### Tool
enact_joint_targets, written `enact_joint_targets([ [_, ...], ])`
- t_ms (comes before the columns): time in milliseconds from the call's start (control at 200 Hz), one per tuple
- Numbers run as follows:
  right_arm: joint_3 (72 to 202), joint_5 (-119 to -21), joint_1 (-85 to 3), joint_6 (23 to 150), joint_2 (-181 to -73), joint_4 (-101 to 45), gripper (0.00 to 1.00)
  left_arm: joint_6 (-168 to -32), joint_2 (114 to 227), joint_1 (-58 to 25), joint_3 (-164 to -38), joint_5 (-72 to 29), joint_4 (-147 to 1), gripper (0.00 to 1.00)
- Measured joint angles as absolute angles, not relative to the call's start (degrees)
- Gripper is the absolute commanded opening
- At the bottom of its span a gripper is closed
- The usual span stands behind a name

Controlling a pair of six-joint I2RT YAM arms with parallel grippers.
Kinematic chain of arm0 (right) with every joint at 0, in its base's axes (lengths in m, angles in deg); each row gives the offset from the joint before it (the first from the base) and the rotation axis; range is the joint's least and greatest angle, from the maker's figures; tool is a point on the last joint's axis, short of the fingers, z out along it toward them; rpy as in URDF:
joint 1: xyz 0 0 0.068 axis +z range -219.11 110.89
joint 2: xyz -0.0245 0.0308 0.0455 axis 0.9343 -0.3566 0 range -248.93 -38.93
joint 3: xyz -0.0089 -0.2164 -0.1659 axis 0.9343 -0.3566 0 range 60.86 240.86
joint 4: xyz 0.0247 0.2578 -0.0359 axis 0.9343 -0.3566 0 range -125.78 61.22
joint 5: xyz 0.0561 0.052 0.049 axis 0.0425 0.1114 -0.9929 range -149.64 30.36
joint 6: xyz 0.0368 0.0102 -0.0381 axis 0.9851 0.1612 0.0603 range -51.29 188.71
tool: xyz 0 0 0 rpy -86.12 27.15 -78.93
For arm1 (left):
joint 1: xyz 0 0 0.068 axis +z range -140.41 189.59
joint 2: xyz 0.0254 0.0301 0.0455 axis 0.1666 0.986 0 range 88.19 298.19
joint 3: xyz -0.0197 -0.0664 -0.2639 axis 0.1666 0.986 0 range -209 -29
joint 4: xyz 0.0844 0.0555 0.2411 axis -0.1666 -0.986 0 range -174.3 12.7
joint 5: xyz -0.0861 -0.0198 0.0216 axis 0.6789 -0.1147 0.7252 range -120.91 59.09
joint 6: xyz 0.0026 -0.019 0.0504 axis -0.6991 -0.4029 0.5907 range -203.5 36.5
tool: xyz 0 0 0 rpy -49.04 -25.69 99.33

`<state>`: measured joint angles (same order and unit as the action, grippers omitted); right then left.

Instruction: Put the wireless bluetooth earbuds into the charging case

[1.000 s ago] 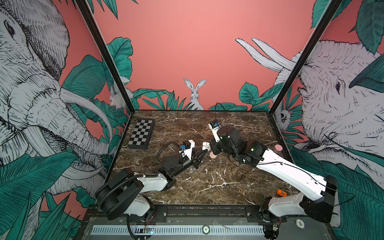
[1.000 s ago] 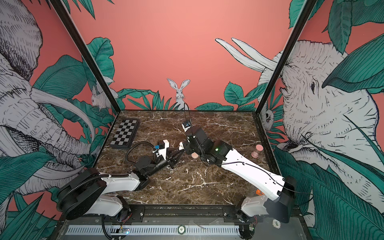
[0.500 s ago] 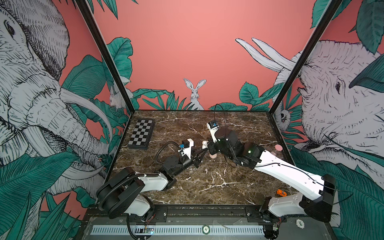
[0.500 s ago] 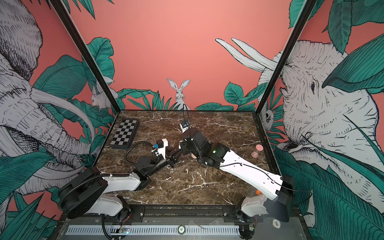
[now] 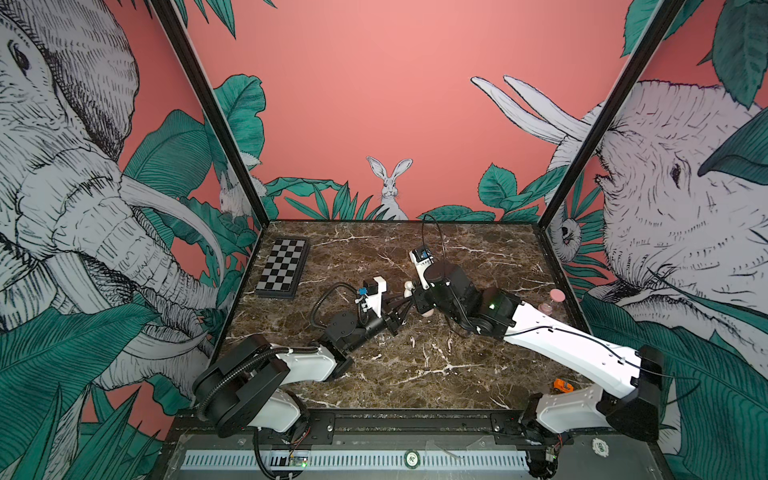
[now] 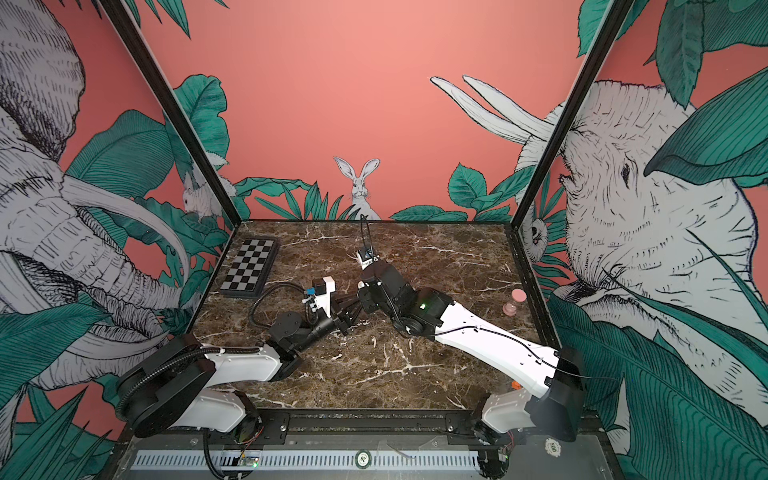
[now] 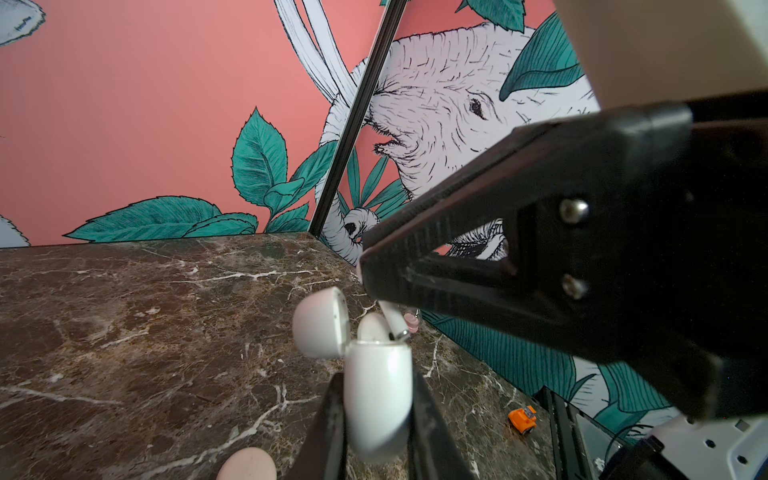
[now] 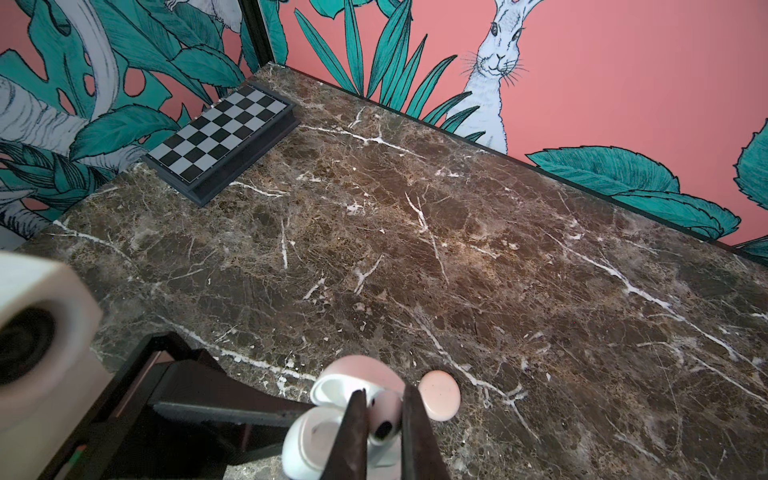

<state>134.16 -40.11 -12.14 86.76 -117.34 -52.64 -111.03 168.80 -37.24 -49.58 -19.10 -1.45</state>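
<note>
Moved: right arm has edged a little toward 9 o'clock in both top views, bringing its tip closer to the left arm's. The left arm and the loose things lie as before.
Chessboard (image 5: 282, 269): flat on the marble table (image 5: 415, 374) at 10 o'clock, well apart from both arms.
Left gripper (image 7: 376, 386): near table centre, fingers clamped on the two sides of the charging case.
Charging case (image 7: 374, 415): white, mouth turned toward the right gripper. Its lid (image 7: 320, 328) is swung back, clear of the mouth.
Case contents: a whitish dome (image 7: 372, 328) shows just behind the rim; whether it is a seated earbud cannot be told.
Earbud (image 8: 384, 422): pinched in the right gripper, its stem (image 7: 392, 322) angled down at the case's mouth with the metal tip at the rim.
Right gripper (image 8: 384, 399): reaches in from 3 o'clock, fingers pressed together on the earbud's bulb, tip right at the case.
Pink puck (image 8: 439, 395): round, flat on the marble just beside the case, at its 4 o'clock in the top views.
Small pink jar (image 5: 545, 308): at the table's 3 o'clock edge, with a pink disc (image 5: 557, 295) on top of it.
Orange object (image 5: 563, 385): at 4 o'clock, by the right arm's base.
</note>
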Motion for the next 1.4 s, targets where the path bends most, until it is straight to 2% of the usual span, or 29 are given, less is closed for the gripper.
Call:
enact_joint_targets([
  [1400, 132.21, -39.08, -10.98, 87.41, -117.45, -49.12, 0.02, -111.51, 168.80, -37.33, -49.49, -19.69, -0.82, 0.00],
])
